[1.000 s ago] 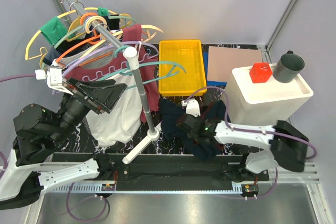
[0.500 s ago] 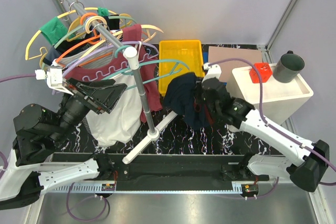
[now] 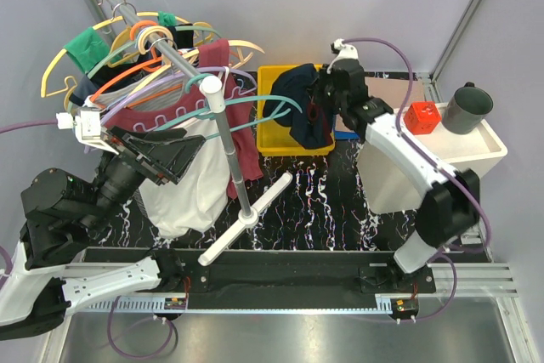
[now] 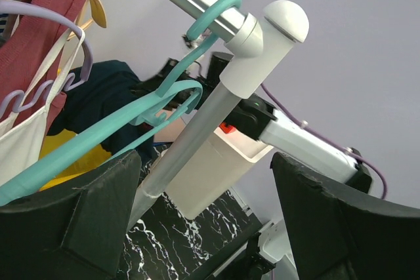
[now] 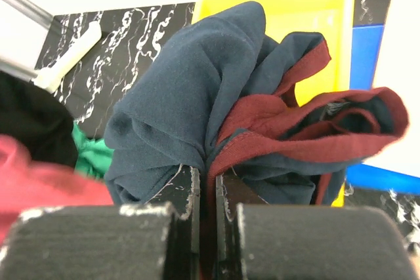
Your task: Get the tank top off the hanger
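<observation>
Removal looks all but done: the right claw (image 5: 207,180) is clamped on the bunched tank top (image 3: 299,112), holding it over the yellow tray (image 3: 293,71) beside the hanger (image 4: 131,120), possibly brushing its tip. Next comes a release onto a resting place. The left claw (image 4: 207,218) stands apart, idle. A second ago the bundle sat low near the counter (image 3: 323,201) front edge.
</observation>
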`<state>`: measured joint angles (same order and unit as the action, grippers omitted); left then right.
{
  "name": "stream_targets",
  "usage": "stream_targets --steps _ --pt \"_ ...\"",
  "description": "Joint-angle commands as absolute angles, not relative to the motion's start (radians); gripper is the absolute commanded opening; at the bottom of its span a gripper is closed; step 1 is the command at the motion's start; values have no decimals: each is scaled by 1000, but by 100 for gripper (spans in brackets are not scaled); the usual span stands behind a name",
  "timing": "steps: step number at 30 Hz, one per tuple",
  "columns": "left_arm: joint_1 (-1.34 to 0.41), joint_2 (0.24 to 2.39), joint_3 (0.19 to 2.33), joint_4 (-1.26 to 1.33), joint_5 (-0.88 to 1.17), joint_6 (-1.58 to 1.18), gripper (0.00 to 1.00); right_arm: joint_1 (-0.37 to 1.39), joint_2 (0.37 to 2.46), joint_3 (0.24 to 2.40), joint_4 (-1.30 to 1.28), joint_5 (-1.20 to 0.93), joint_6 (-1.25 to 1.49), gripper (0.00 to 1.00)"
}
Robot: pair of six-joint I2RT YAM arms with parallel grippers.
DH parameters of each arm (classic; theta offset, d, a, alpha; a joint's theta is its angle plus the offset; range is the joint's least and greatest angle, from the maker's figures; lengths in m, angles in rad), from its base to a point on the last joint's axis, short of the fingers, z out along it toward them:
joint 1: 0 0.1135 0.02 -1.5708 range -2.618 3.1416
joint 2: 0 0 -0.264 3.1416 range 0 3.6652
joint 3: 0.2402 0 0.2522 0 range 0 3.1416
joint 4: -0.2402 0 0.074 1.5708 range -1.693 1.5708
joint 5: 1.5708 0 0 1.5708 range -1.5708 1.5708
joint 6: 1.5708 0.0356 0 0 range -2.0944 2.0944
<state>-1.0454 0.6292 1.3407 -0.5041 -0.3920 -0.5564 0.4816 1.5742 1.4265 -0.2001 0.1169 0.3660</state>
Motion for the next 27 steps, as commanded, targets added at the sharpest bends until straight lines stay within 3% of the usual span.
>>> stream_targets --steps 1,9,24,27 --pt "-1048 635 1382 -485 -362 -548 85 427 1701 1612 -97 8 464 0" --pt "-1048 632 1388 -505 -318 -561 85 380 1925 1819 -80 -101 688 0" --pt "-1048 617 1350 -502 -226 -603 83 308 2072 1795 -110 -204 759 0" --pt "-1048 621 1341 -497 -210 -611 83 308 2089 1822 -191 -218 729 7"
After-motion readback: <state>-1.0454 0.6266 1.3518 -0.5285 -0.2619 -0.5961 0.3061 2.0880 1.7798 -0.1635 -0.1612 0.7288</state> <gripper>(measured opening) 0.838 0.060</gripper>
